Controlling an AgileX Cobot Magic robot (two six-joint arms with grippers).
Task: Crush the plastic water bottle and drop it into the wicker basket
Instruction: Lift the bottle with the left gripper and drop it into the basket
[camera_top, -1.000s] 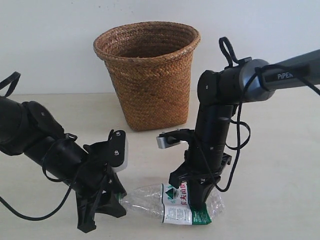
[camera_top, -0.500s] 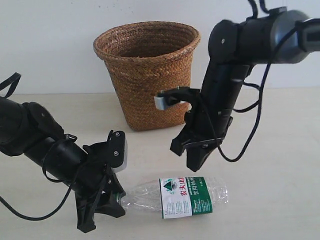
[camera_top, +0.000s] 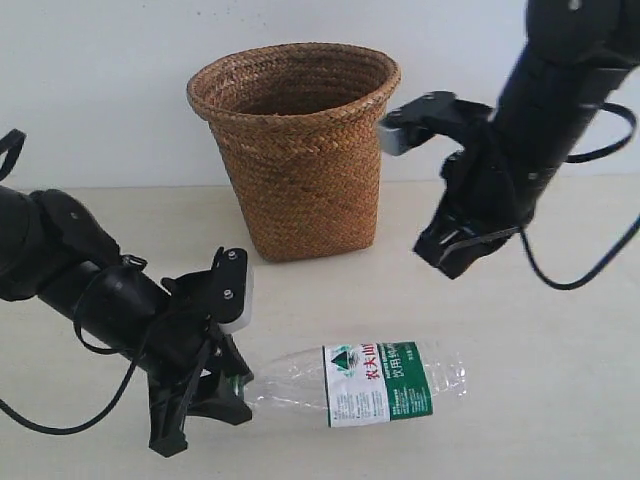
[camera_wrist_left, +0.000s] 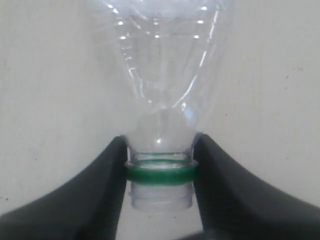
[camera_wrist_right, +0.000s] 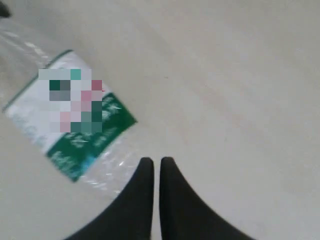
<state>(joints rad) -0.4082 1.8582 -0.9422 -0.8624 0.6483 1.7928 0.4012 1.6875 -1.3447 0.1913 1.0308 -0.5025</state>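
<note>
The plastic water bottle (camera_top: 372, 386) lies on its side on the table, neck to the left, label facing up. My left gripper (camera_top: 238, 388) is shut on its neck; in the left wrist view the two black fingers clamp the green ring of the plastic water bottle (camera_wrist_left: 160, 172). My right gripper (camera_top: 455, 258) hangs in the air well above and to the right of the bottle, its fingers together and holding nothing. The right wrist view shows the right gripper (camera_wrist_right: 156, 162) above the table, with the bottle's label (camera_wrist_right: 70, 115) off to one side. The wicker basket (camera_top: 295, 145) stands upright behind the bottle.
A pale wall rises behind the basket. Black cables loop from both arms, one hanging below the right arm (camera_top: 575, 270). The beige table (camera_top: 560, 400) lies bare to the right of the bottle.
My right gripper has stopped pressing on the bottle's body and risen up and to the right. The bottle's crumpled middle has sprung back out. The left gripper has kept its hold on the neck.
</note>
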